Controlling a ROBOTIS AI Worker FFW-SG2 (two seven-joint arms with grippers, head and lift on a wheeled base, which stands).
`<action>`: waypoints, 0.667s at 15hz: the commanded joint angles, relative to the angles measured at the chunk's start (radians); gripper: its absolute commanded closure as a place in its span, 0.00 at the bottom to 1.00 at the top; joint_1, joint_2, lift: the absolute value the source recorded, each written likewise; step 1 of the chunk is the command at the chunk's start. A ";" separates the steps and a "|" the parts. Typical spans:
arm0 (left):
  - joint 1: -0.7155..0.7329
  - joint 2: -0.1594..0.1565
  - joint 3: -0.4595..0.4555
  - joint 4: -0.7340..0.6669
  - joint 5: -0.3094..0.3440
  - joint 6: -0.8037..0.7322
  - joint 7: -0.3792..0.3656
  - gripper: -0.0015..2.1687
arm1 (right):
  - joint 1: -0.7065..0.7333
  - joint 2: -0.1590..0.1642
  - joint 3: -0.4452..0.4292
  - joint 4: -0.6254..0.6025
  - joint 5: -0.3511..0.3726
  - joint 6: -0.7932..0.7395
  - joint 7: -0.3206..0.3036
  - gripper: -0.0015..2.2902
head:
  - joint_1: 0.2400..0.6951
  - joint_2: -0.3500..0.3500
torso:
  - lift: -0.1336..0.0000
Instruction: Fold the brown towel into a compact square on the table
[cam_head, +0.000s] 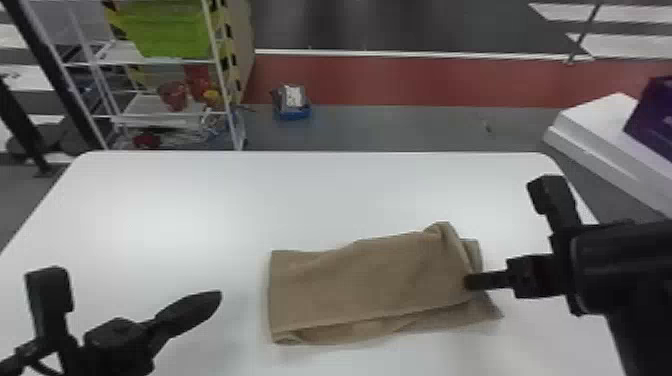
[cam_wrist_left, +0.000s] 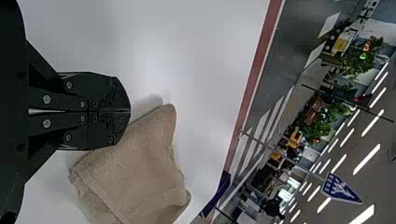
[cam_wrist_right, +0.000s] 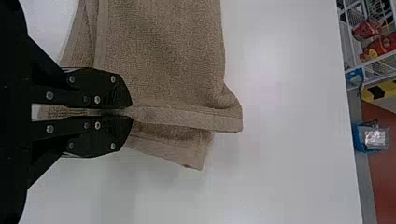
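I have the right black two-fingered tool (cam_head: 468, 282) at the right end of the brown cloth towel (cam_head: 370, 282), clenched on the fabric, its fingertips close together with part of the hemmed edge between them. The towel lies on the white, round-cornered tabletop (cam_head: 200, 200), in the lower middle of the head view and reaching toward the lower right. It is folded into layers that make a long band running left to right, wider than it is deep, so I don't have a compact square here. Its left end looks fairly straight; at the right end the cloth is rumpled, with a raised fold at the upper corner and a pointed corner spread out low on the right. Along the edge toward the bottom of the frame, I can make out a lower layer slipping out from under the top one. My left black two-fingered tool (cam_head: 219, 295) sits at the lower left of the frame, apart from the towel's left end; the left wrist view shows me its two fingers pressed together. Beyond the tabletop, at the upper left, I see a white wire shelf (cam_head: 165, 61) with a bright green bin (cam_head: 170, 30) on it, and right of that a small blue container (cam_head: 292, 114) on the grey floor (cam_head: 400, 127). At the upper right a purple object (cam_head: 652, 120) rests on a white slab-like surface (cam_head: 590, 122).
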 joint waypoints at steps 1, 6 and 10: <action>0.000 0.001 -0.002 0.001 0.000 0.000 0.002 0.99 | 0.005 -0.006 0.011 0.018 0.011 0.002 0.000 0.40 | 1.00 0.47 | 0.07; -0.003 0.001 -0.003 -0.001 -0.002 0.009 0.002 0.99 | 0.017 -0.006 0.015 -0.014 0.006 0.002 0.023 0.40 | 1.00 0.48 | 0.07; 0.000 -0.001 -0.002 -0.007 0.000 0.012 0.000 0.99 | 0.028 -0.006 0.014 -0.037 0.008 0.002 0.029 0.40 | 1.00 0.49 | 0.07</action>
